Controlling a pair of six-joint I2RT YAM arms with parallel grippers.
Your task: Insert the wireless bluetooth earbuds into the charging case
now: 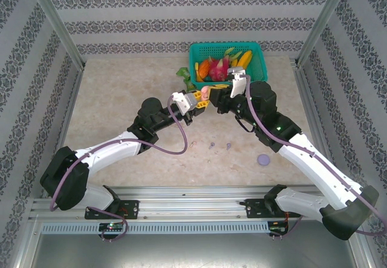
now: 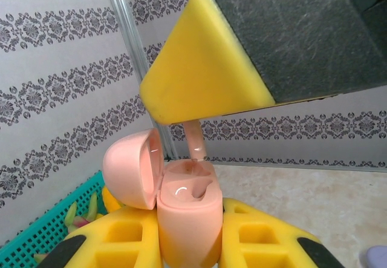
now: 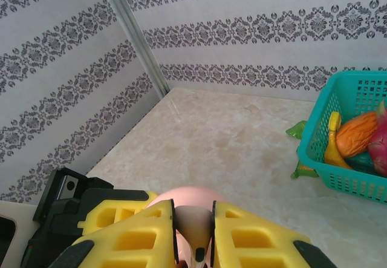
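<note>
- One pink earbud is half hidden. Its top is tucked under a yellow finger of the right gripper, so only a short pink stick shows.
- I cannot tell if its bottom tip is inside the pink case or just touching the top.
- The other pink earbud lies on the table, not in the case. Something shiny shows in there, but it is too hard to make out.
- The bottom of the case is cut off in the left wrist view.
- Count: two pink earbuds seen, two purple earbuds, one pink case, one round purple case, one green basket.
- The purple earbuds are too tiny to say which way they point.
- The held pink earbud stands straight up and down, right above the open case.
- The case stands up too, with its lid flipped open to the left.
- The left gripper squeezes the pink case, up in the air near the basket.
- The right gripper pinches one pink earbud.
- The purple earbuds lie side by side on the table, with the purple case near them.
</note>
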